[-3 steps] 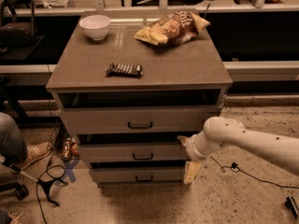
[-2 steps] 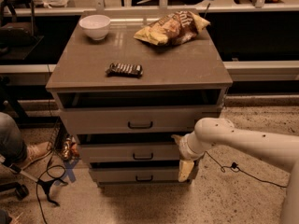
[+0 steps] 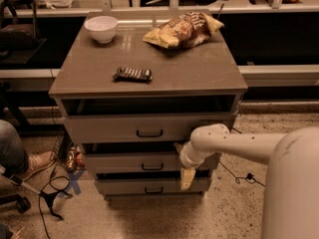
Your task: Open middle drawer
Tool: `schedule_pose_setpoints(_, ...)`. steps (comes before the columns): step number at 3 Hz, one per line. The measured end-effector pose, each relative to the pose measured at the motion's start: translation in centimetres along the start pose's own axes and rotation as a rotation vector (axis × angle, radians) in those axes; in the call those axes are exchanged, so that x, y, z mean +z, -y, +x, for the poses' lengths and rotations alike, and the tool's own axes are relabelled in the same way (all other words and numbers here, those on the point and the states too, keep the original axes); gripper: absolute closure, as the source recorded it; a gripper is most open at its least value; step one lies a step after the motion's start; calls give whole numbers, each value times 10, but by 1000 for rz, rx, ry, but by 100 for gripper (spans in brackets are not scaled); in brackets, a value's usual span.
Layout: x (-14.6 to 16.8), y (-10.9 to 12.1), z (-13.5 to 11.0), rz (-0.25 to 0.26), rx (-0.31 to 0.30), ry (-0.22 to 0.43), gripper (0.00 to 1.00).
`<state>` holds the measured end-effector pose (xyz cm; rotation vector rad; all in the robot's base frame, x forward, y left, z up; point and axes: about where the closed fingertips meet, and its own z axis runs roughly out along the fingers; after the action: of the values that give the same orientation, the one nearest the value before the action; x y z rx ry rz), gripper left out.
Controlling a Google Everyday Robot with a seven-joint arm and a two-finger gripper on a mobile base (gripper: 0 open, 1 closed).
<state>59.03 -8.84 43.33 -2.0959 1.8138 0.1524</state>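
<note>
The grey-brown cabinet [image 3: 149,68] has three stacked drawers. The middle drawer [image 3: 124,162] shows its flat front with a small dark bar handle [image 3: 152,167] at its centre; it sits nearly flush, with a dark gap above it. My gripper [image 3: 182,163] is at the end of the white arm [image 3: 234,146], which reaches in from the right. It is in front of the right part of the middle drawer's front, to the right of the handle. Its fingers are spread, one tan fingertip [image 3: 187,178] pointing down over the bottom drawer [image 3: 124,185]. It holds nothing.
The top drawer [image 3: 109,128] stands partly pulled out. On the cabinet top lie a white bowl [image 3: 101,28], a chip bag [image 3: 182,29] and a dark snack bar [image 3: 132,74]. A person's leg and shoe [image 3: 30,161] and cables [image 3: 50,193] are on the floor at left.
My arm has swung left, bringing the gripper from the cabinet's right edge to in front of the middle drawer, closer to its handle. The drawers have not moved.
</note>
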Motion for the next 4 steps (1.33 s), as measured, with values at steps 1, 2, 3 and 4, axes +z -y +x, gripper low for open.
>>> schedule_pose_setpoints(1, 16, 4, 5, -7, 27, 11, 14)
schedule_pose_setpoints(2, 24, -1, 14, -10, 59, 17, 38)
schedule_pose_setpoints(3, 18, -9, 26, 8, 91, 10, 61)
schedule_pose_setpoints(4, 14, -8, 24, 8, 91, 10, 84)
